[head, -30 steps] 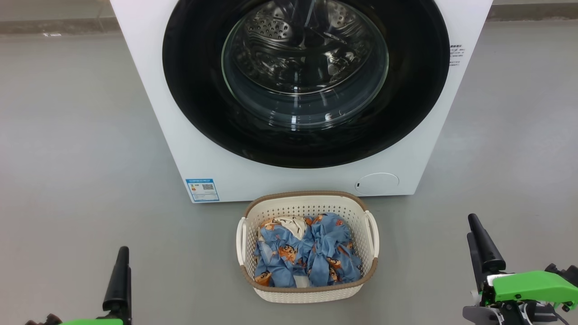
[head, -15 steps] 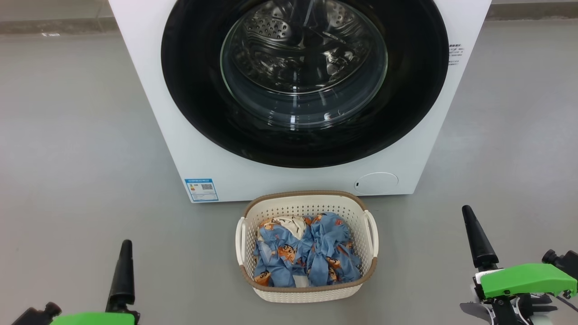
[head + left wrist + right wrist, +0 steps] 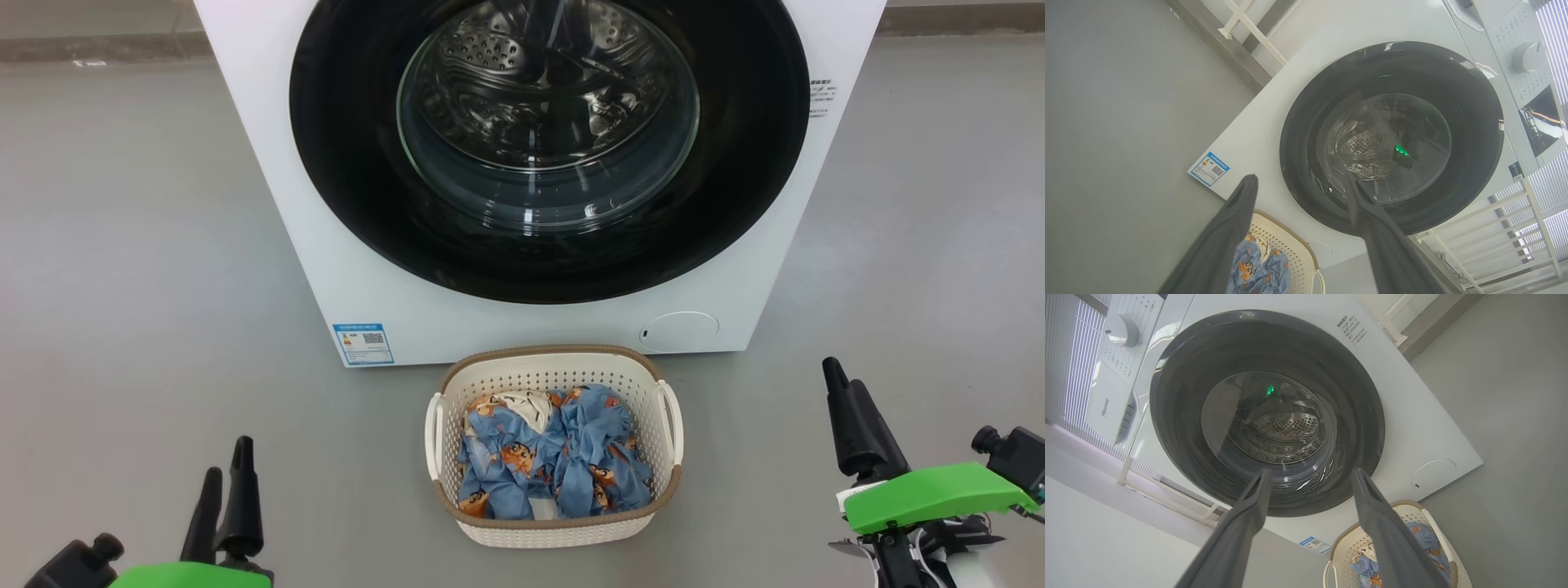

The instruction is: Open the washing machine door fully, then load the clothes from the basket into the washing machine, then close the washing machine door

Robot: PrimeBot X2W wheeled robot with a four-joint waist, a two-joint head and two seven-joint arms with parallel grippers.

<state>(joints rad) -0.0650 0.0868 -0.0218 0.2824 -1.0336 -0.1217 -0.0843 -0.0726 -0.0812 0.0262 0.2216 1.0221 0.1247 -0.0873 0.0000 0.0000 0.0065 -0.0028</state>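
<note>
The first step is judged to be in hand: the washing machine door (image 3: 549, 143) is seen shut flat against the front of the washing machine (image 3: 490, 322), in the upper middle of the head view, and nothing is gripped. The left gripper (image 3: 229, 459) is placed at the lower left of that view and the right gripper (image 3: 841, 374) at the lower right, both well apart from the door and from the basket (image 3: 555, 353). In each wrist view the two dark fingers are shown spread with only air between them, so both grippers are open and empty.

For the next move, one gripper would need to be carried up to the door's rim and a hold found there. No handle or recess can be made out on the glossy black ring, and the hinge side cannot be told, so the edge to be pulled is left uncertain.

The basket is set on the grey floor (image 3: 122, 245) just in front of the machine, at the lower middle of the frame. The clothes (image 3: 555, 457) are heaped inside it — crumpled blue fabric with orange-brown figures, a cream-white patch at the upper left of the heap — below the brown rim. Through the glass the steel drum (image 3: 539, 73) is seen, and no fabric can be made out in it; all the loading is judged to be left undone.
</note>
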